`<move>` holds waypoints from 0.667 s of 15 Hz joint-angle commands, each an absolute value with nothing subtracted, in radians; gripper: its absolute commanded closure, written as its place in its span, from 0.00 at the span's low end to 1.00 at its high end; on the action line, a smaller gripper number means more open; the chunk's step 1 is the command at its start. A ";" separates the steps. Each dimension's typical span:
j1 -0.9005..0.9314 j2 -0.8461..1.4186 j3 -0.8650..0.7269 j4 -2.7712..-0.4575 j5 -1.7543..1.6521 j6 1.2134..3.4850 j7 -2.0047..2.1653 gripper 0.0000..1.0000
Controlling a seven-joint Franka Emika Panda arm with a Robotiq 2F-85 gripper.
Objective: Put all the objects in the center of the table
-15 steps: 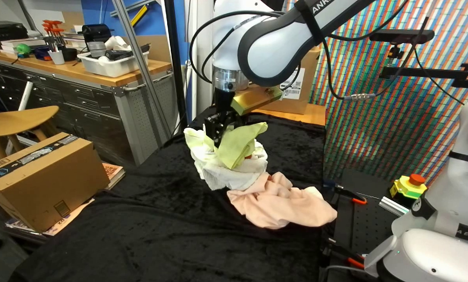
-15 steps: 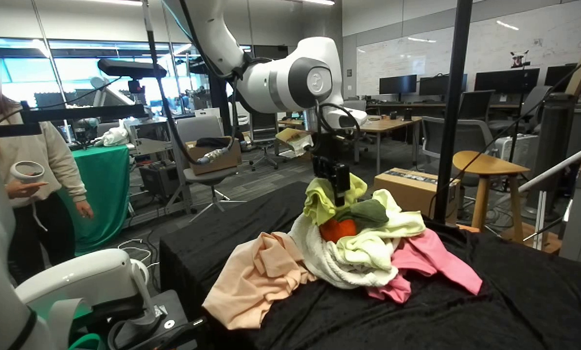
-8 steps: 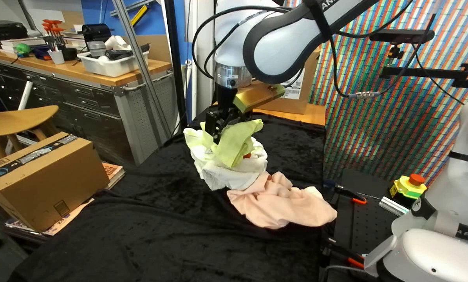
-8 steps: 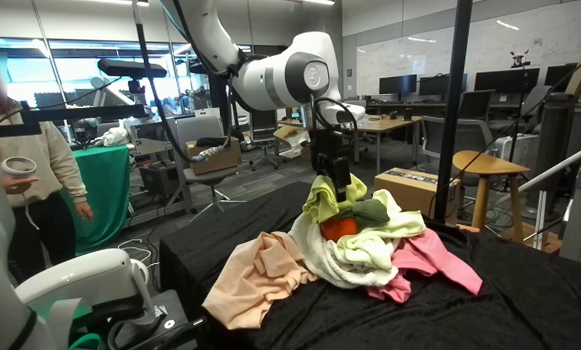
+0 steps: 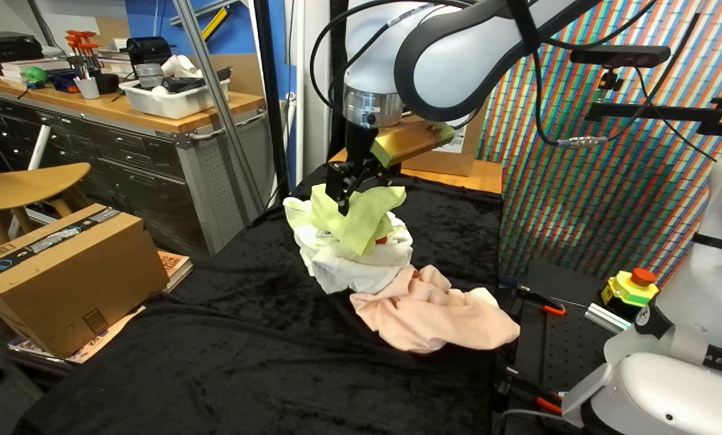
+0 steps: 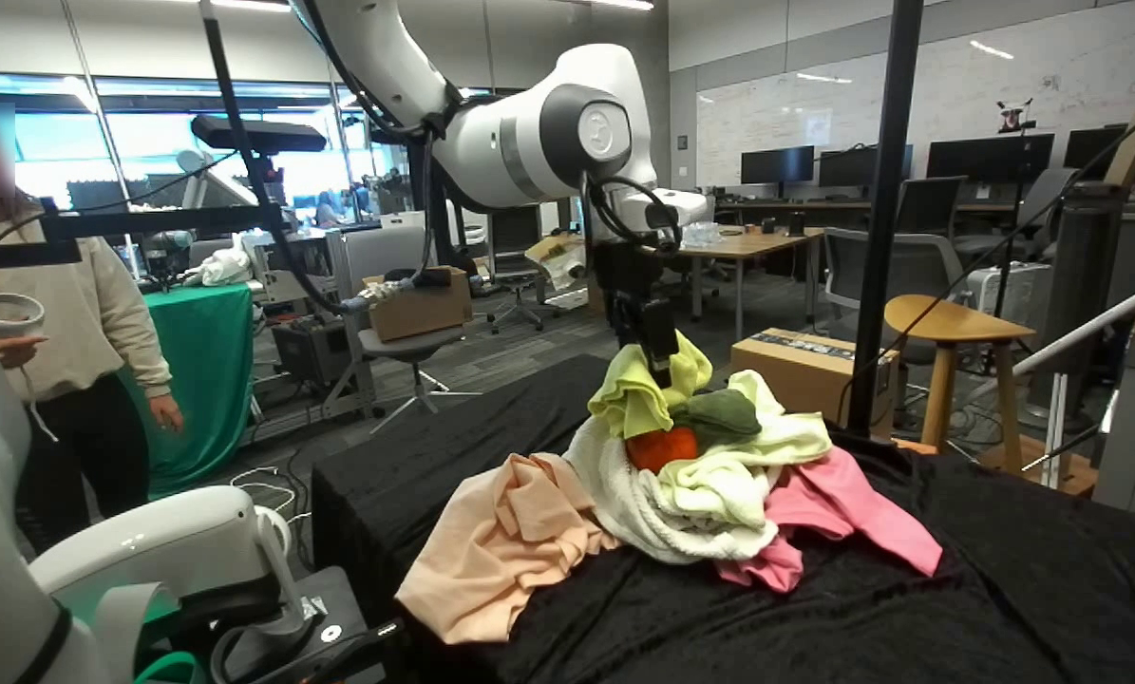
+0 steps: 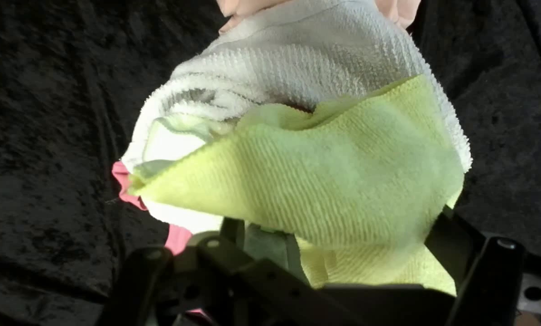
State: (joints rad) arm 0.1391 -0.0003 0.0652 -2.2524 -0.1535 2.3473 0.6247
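When you inspect the heap of cloths [image 6: 690, 482], note the yellow-green cloth [image 6: 627, 404] lying on its top. In an exterior view, locate the red-orange ball [image 6: 662, 448] below that cloth's near edge; a dark green item [image 6: 727, 415] lies just beside the ball, to the right. You find the white cloth [image 6: 610, 494] around and below the ball, with a pale yellow cloth [image 6: 724, 489] bunched over its right side. The peach cloth [image 6: 501, 551] spreads to the left, meeting the white cloth; the pink cloth [image 6: 861, 508] extends to the right from beneath the heap. Your gripper [image 7: 354, 222] points down at the yellow-green cloth, its fingers [image 7: 458, 249] spread apart with that cloth between them; you cannot tell whether they touch it. The heap rests on the black-draped table [image 5: 246, 368]. In an exterior view, a cardboard box [image 5: 77, 278] stands left of the table and a red-topped yellow button [image 5: 629, 291] to the right.
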 commanded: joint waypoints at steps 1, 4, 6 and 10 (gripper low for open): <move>0.115 -0.088 0.075 -2.310 -0.181 2.354 0.662 0.00; 0.096 -0.131 0.078 -2.326 -0.178 2.351 0.665 0.00; 0.083 -0.158 0.080 -2.341 -0.175 2.354 0.664 0.00; 0.061 -0.207 0.083 -2.399 -0.155 2.353 0.656 0.00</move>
State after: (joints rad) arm 0.0865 -0.1399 0.0653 -2.3330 -0.1535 2.3465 0.6415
